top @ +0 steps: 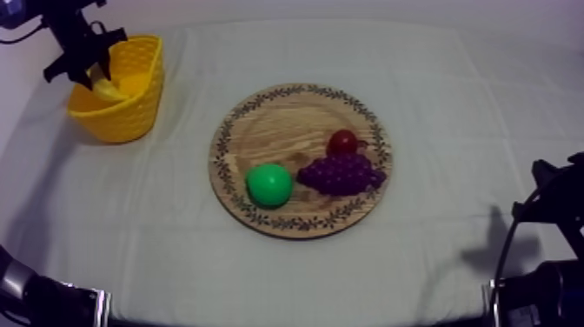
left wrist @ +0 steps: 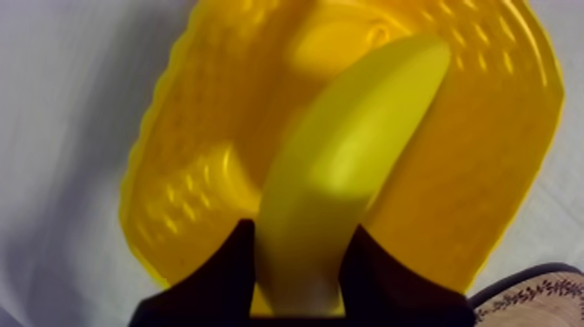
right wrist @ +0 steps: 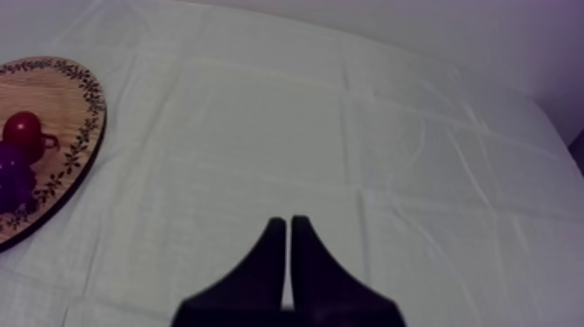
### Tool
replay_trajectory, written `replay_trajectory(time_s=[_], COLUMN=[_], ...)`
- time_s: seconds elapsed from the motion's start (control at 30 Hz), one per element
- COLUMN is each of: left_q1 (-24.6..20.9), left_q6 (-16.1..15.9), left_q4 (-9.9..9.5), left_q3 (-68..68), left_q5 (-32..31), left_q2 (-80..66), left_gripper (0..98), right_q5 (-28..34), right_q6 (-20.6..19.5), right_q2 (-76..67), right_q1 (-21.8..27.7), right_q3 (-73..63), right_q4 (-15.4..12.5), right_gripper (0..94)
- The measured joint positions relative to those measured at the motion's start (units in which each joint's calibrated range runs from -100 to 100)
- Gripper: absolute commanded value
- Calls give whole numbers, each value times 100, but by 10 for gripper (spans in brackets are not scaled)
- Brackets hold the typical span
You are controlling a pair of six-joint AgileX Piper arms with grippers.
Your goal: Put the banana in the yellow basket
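banana (left wrist: 348, 156) is clamped at one end in the left hand (left wrist: 300, 261), with its long axis running away from the hand over the open basket (left wrist: 513, 165). opening the hand should drop it inside. right hand (right wrist: 288, 228), clenched on nothing, is well apart.

**Where we find everything on the table**

In the top view we see the board (top: 269, 117) at the middle of the frame. The basket (top: 130, 117) stands at the upper left, well apart from it. On the board the pear (top: 268, 184) lies at the lower left, the bunch of grapes (top: 341, 174) just right of it, and the small red fruit (top: 342, 142) behind the grapes, touching them. The banana (top: 106, 85) dips into the basket's mouth, held from above by our left gripper (top: 87, 63). Our right gripper (right wrist: 288, 222) sits over bare cloth (right wrist: 391, 130), apart from the board's edge.
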Motion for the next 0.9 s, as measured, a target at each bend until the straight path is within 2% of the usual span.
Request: replay_trajectory(time_s=[0.37,0.6,0.73,0.8,0.9], left_q1=[-62,-104,-120,-129,-132], left_q6=[-46,-144,-203,-228,-306], left_q4=[142,247,281,281,338], left_q3=[-490,-463,-471,-471,-376], left_q5=[-233,-536,-654,-697,-798], left_q2=[668,1020,1077,1057,928], left_gripper=[319,473,529,529,459], right_q5=[0,0,0,0,0], right_q6=[3,3,3,3,3], right_q2=[0,0,0,0,0], right_q1=[4,4,4,0,0], right_q3=[0,0,0,0,0], right_q4=[0,0,0,0,0], right_gripper=[3,3,3,3,3])
